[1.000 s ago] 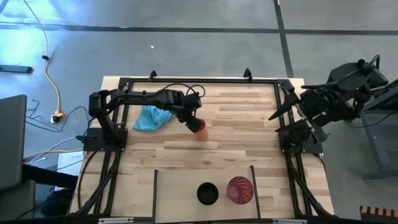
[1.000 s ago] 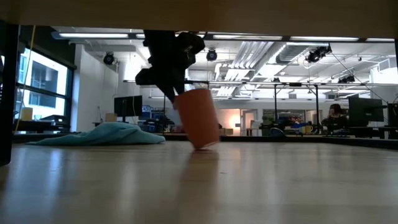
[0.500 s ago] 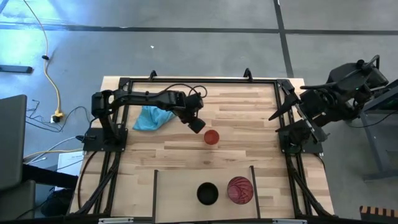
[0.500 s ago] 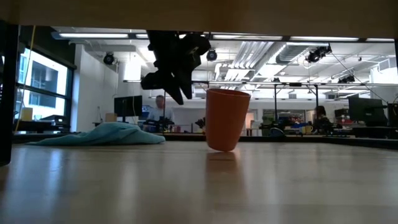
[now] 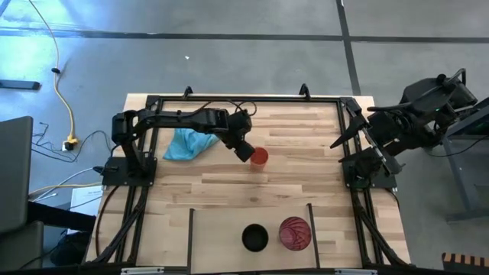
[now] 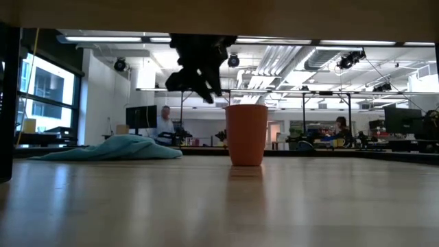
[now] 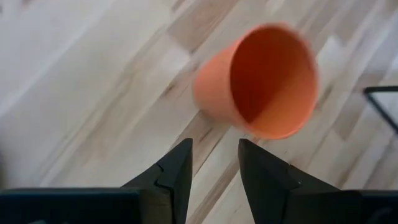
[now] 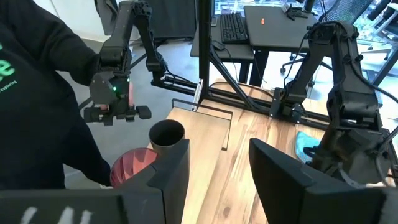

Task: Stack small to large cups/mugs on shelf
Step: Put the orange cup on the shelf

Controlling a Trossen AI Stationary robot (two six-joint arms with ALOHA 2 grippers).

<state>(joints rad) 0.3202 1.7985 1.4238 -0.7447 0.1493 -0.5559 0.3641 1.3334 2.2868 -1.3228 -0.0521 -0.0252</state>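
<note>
The small orange cup (image 5: 260,156) stands upright on its base at mid-table, mouth up (image 6: 246,134) (image 7: 261,81). My left gripper (image 5: 244,150) (image 7: 214,162) hangs open just to the cup's left and above its rim, slanting down, with nothing between its fingers. The black cup (image 5: 255,237) (image 8: 166,135) and the red-pink cup (image 5: 294,233) (image 8: 134,165) stand side by side on the shelf (image 5: 221,237) at the near edge. My right gripper (image 5: 336,143) (image 8: 221,168) waits open, raised at the table's right edge.
A light-blue cloth (image 5: 187,143) lies crumpled at the far left, behind my left arm. Two thin black bars (image 5: 191,229) (image 5: 309,225) mark off the shelf. A person's arm (image 8: 37,93) in a dark sleeve shows near the shelf in the right wrist view.
A second ago the orange cup hung tilted at my left gripper's fingers. It has come free, rocked on the table a little to the right, and now stands upright. My left gripper has drifted slightly toward the table's right edge, clear of the cup.
</note>
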